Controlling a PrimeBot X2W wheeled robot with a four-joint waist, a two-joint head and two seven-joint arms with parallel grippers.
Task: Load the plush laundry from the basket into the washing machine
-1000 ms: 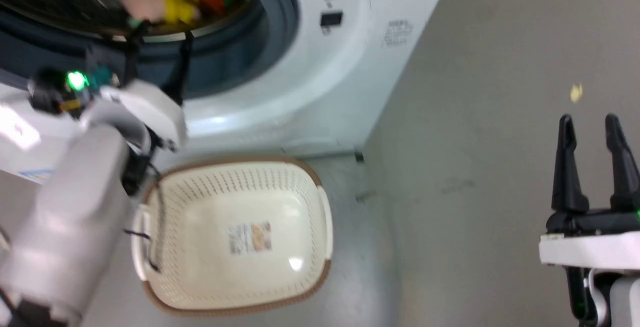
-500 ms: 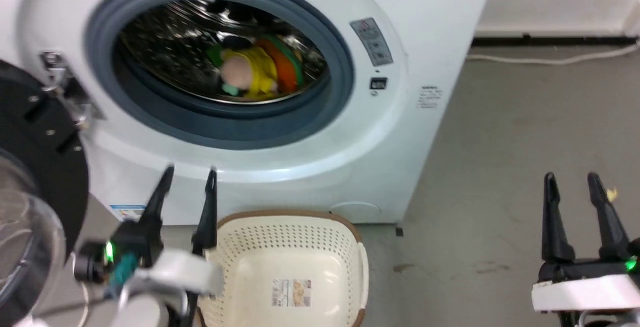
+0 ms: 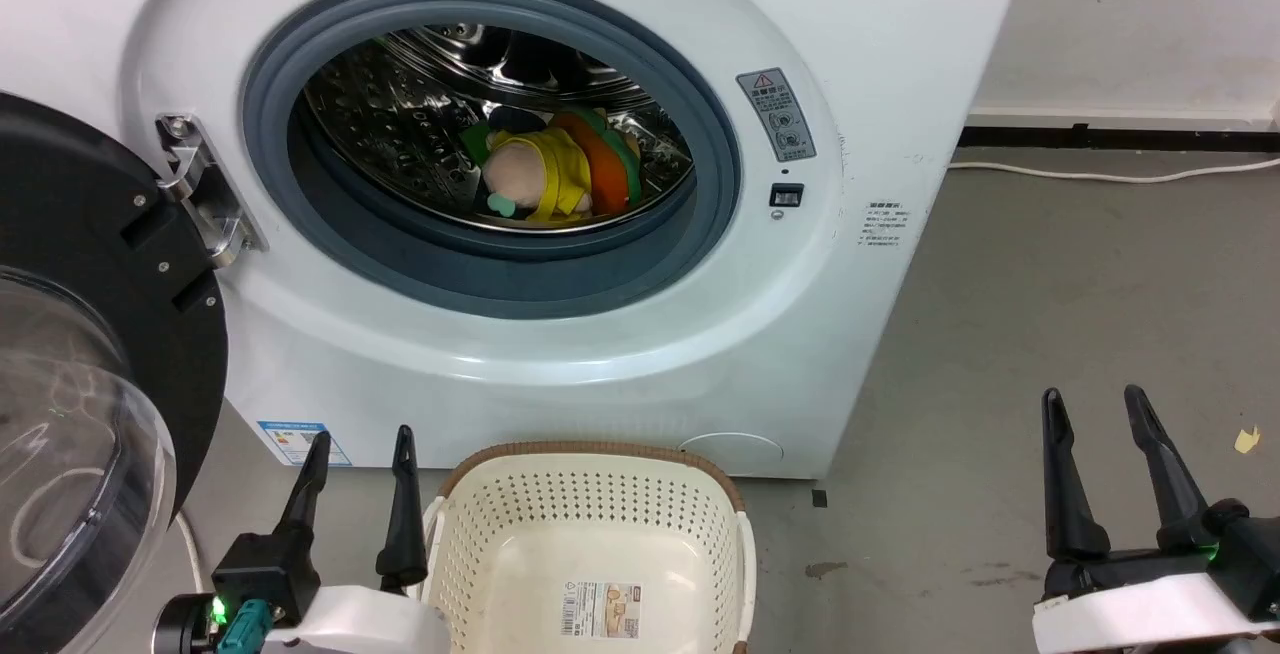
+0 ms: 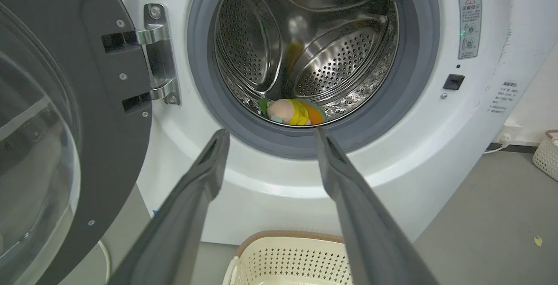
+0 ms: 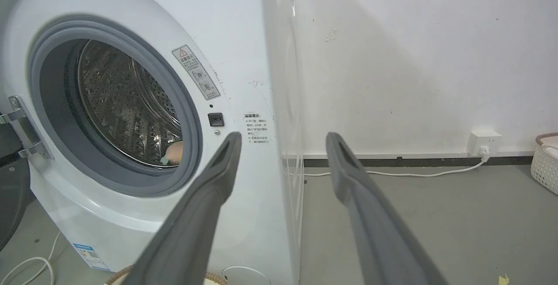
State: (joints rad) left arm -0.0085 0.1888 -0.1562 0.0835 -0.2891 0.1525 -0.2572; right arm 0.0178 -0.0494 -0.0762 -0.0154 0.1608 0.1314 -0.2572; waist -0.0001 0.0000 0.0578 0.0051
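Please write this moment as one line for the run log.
toys: inside washer | basket: no toys seen | door: open | left gripper: open | right gripper: open

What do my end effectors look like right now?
The left end effector and right end effector each have two long, dark, tapering fingers on a black base with a white wrist shell and green light; the left also carries a teal connector.

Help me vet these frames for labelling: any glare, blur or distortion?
Head view: sharp, with bright glints on the steel drum and reflections on the door window. Left wrist view: wide-angle bows the washing machine; near fingers look soft. Right wrist view: even light, fingers soft.
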